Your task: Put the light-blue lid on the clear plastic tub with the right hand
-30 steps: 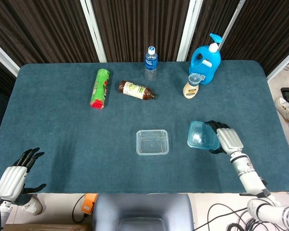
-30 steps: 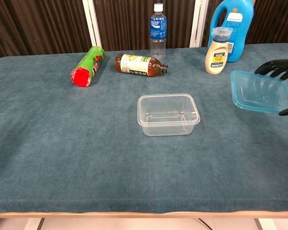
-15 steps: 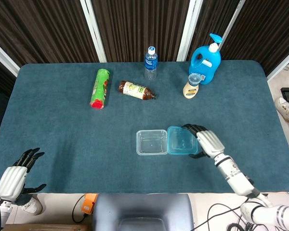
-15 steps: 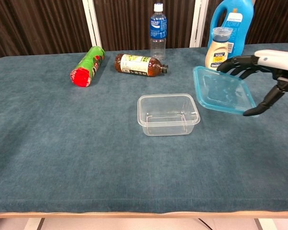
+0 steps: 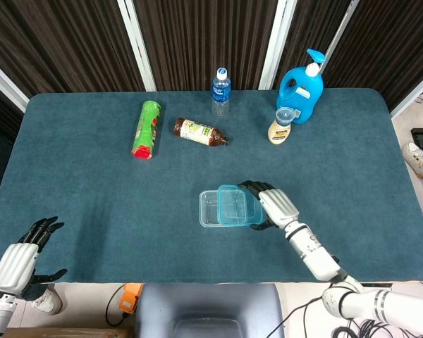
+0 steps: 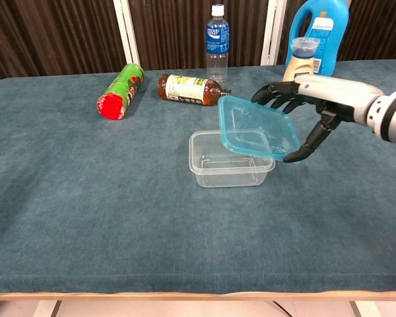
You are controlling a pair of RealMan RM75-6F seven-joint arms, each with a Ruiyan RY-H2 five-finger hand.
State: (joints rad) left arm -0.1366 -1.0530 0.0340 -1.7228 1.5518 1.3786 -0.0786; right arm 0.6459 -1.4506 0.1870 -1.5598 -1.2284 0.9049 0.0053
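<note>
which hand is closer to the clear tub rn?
Right. The right hand holds the light-blue lid tilted over the tub's right part. The left hand sits at the table's near-left corner, well away from it.

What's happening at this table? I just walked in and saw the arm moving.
The right hand holds a light-blue lid tilted above the clear plastic tub, covering only its right part; it is not seated yet. The left hand rests open at the near left table edge, holding nothing. Bottles and a green can sit untouched at the back.
</note>
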